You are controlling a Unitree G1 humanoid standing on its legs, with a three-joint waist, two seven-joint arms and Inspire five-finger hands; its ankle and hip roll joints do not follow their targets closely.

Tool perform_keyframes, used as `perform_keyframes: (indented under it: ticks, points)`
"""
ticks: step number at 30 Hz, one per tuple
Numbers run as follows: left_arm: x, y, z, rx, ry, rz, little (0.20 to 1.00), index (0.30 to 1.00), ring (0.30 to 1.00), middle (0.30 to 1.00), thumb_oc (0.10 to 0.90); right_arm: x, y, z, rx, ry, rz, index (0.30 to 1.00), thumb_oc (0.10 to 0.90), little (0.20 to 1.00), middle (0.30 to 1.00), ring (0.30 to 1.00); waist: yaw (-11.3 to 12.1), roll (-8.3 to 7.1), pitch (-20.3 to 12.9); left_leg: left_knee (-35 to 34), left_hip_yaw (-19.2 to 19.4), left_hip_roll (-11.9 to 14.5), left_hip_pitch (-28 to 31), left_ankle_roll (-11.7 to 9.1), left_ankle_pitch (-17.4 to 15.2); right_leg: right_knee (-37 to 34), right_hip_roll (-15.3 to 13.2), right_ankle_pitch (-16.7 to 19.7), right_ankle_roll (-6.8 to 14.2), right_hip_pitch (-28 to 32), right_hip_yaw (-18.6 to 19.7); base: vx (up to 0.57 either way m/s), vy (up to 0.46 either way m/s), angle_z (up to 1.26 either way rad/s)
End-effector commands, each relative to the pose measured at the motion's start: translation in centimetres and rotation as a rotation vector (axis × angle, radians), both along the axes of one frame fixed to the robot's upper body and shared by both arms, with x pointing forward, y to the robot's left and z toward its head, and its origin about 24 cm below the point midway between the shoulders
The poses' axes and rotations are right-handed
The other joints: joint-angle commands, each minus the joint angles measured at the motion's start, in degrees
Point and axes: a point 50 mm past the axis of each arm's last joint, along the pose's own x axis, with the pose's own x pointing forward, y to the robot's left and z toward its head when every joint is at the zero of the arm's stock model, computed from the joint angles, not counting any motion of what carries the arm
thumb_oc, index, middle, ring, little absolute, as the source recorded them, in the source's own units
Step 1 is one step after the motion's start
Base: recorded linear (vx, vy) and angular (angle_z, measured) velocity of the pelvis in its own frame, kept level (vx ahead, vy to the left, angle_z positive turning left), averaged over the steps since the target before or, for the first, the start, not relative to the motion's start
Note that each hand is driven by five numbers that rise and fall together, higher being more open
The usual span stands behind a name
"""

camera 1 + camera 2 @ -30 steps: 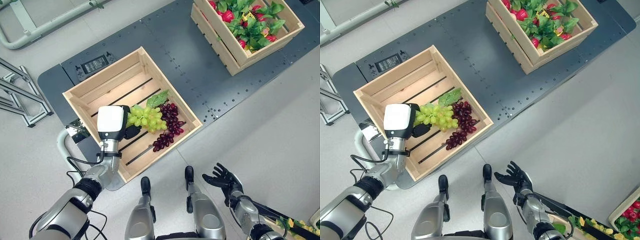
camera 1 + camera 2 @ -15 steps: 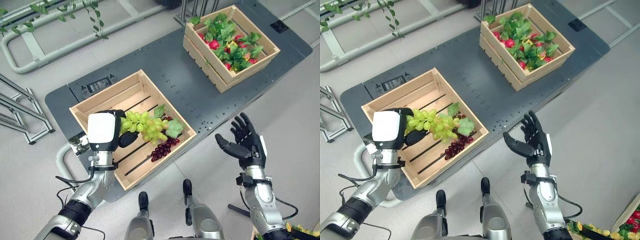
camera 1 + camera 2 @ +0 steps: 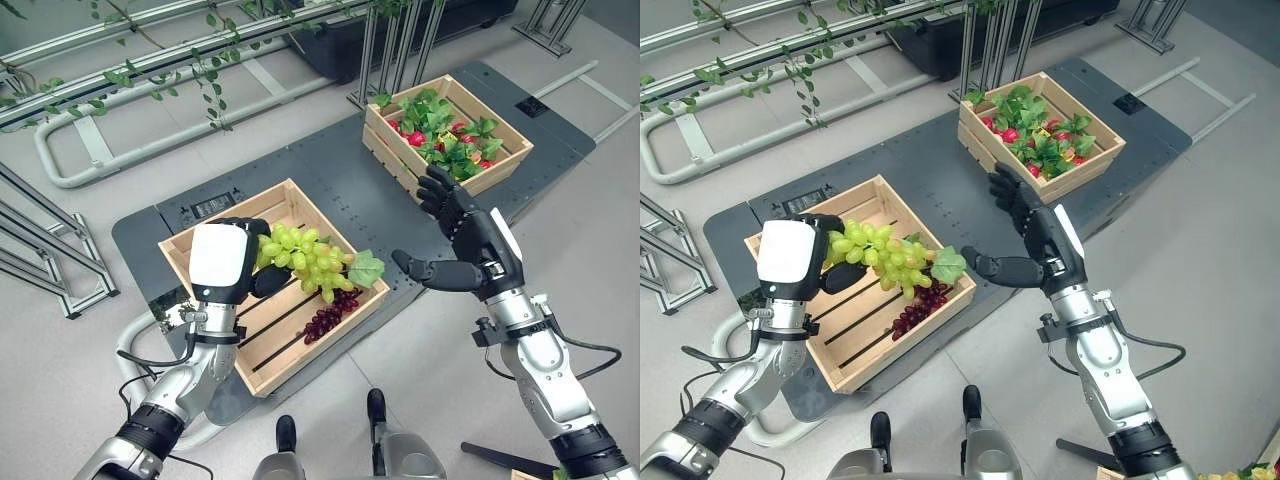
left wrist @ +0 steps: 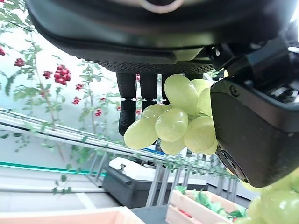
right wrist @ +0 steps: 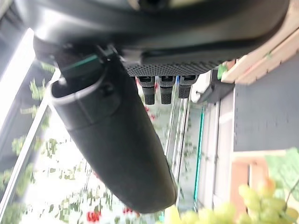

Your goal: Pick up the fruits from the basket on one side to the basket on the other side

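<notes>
We've got green grapes (image 3: 305, 262) gripped in left hand (image 3: 262, 272), held above near crate (image 3: 200, 255). Right hand (image 3: 468, 240) open, fingers spread, just beside. Risk: bunch dangles loose, could slip during handover twd far crate (image 3: 498, 176).

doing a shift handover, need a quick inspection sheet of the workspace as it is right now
surface: dark grey platform on a pale floor.
job's things: green grapes lifted above the near crate; purple grapes lying in that crate; far crate full of leafy red fruit.
clutter: nothing seen.
grippers: left robot hand curled round the green grapes; right robot hand open, held between the two crates.
cables: nothing seen on the platform.
surroundings: metal rails with trailing vines behind.
</notes>
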Motion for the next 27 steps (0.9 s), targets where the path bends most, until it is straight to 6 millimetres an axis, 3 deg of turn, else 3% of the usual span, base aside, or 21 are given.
perform_keyframes:
  ticks: [1, 9, 18, 27]
  points:
    - [1.5, -1.6, 4.5, -0.034, -0.2, -0.117, 0.3, 0.3, 0.3, 0.3, 0.4, -0.2, 1.5, 3.5, -0.008, -0.132, 0.19, 0.9, 0.8, 0.9, 0.9, 0.9, 1.21, 1.07, -7.79, 0.86, -1.59, -1.45, 0.34, 2.23, -3.98, 0.11, 0.22, -4.67, 0.37, 3.74, -1.3, 0.0, 0.0, 0.0]
    - [1.4, -2.2, 5.9, -0.056, -0.22, -0.182, 0.3, 0.3, 0.3, 0.3, 0.4, -0.1, 2.7, 3.0, -0.136, -0.069, 0.313, 0.9, 0.8, 0.9, 0.9, 0.9, 1.76, 0.71, -9.03, 0.68, -1.57, -1.2, 0.96, 2.18, -4.05, 0.11, 0.15, -4.76, 0.55, 4.15, -1.47, 0.02, -0.008, 0.0]
    - [1.0, -4.2, 6.8, -0.076, -0.228, -0.288, 0.3, 0.3, 0.3, 0.3, 0.4, 0.1, 4.1, 2.0, -0.049, 0.008, 0.401, 0.9, 0.8, 0.9, 0.9, 0.9, 1.8, 0.71, -9.78, 0.51, -1.47, -1.09, 1.46, 2.16, -4.22, 0.11, 0.02, -4.75, 0.91, 4.17, -1.1, 0.0, 0.0, 0.0]
    - [0.4, -6.2, 6.4, -0.053, -0.19, -0.38, 0.3, 0.3, 0.3, 0.3, 0.4, 0.1, 5.2, 1.4, 0.085, 0.024, 0.411, 0.9, 0.8, 0.9, 0.9, 0.9, 1.74, 0.9, -9.91, 0.53, -1.17, -1.02, 1.84, 2.37, -4.43, 0.11, -0.06, -4.86, 1.06, 4.33, -0.97, 0.0, 0.0, 0.0]
